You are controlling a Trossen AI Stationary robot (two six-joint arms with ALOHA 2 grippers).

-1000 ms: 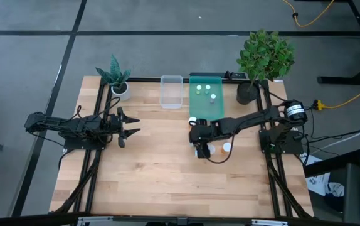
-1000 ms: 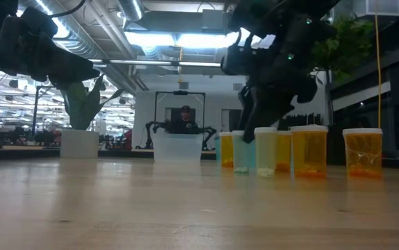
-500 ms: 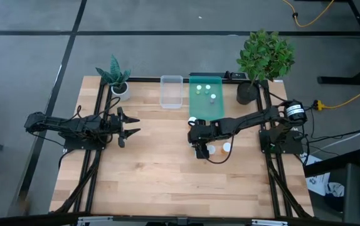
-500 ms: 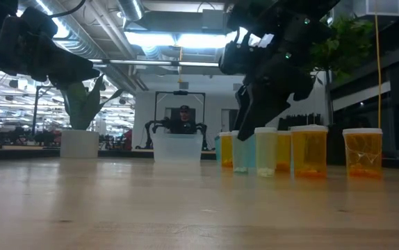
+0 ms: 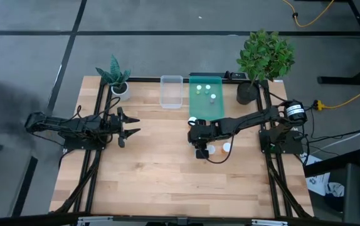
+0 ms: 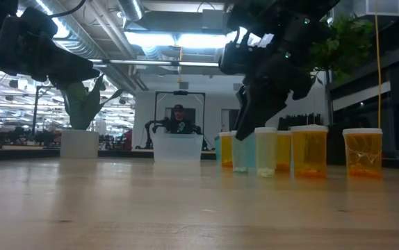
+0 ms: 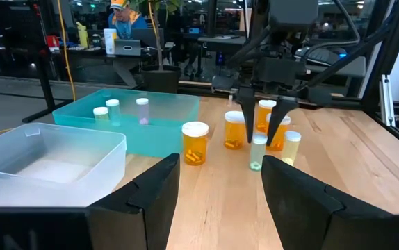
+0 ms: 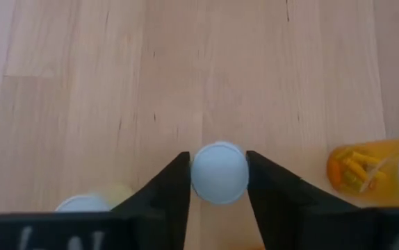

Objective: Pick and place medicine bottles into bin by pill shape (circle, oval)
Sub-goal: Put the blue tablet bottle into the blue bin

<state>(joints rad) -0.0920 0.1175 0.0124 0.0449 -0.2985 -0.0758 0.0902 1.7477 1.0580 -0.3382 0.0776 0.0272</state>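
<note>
Right jaws [image 8: 217,182] pinch the white cap of a small pale bottle [image 8: 219,173] standing on the counter [image 5: 155,176] among orange bottles [image 7: 194,142], just in front of the teal bin [image 5: 206,100]. Clear bin [image 5: 171,91] stands beside it. Left jaws [image 5: 132,125] are spread, hovering well apart at the counter's left.

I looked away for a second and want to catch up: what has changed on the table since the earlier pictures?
The right tool has closed its fingers onto the white cap of a small pale bottle in the cluster near the table's middle, after shifting slightly over it. The bottle has not been lifted. The left tool stayed where it was, and the teal bin with three bottles, the clear bin and the other bottles are unchanged.
</note>
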